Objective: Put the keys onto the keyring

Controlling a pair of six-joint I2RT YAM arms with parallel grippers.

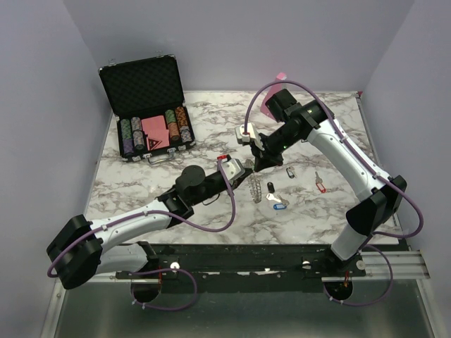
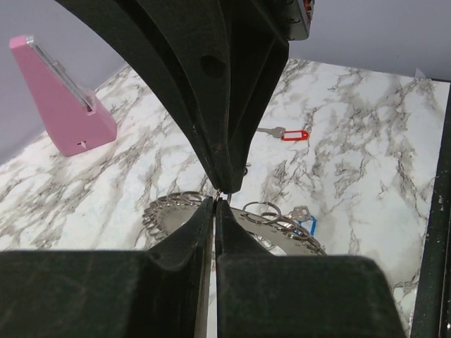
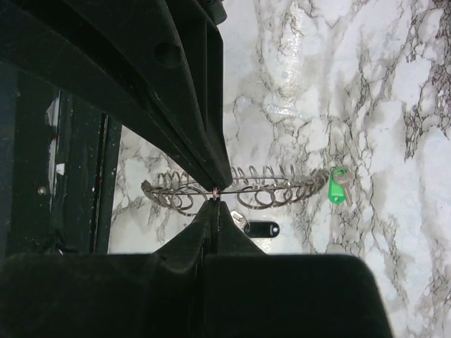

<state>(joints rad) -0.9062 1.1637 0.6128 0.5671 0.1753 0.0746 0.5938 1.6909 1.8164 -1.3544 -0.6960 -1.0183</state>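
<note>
Keyring stands edge-on near the middle of the table, gripped from two sides. The left pincer is closed on its rim. The right pincer is likewise pinched shut on the rim. A green-tagged key sits at one end of the ring; whether it is threaded on cannot be told. A black-tagged key and a blue-tagged key lie just beside the ring, and a red-tagged key lies apart toward the right edge. The pink block stands by the far edge, and the chip case is near the far left corner.
</note>
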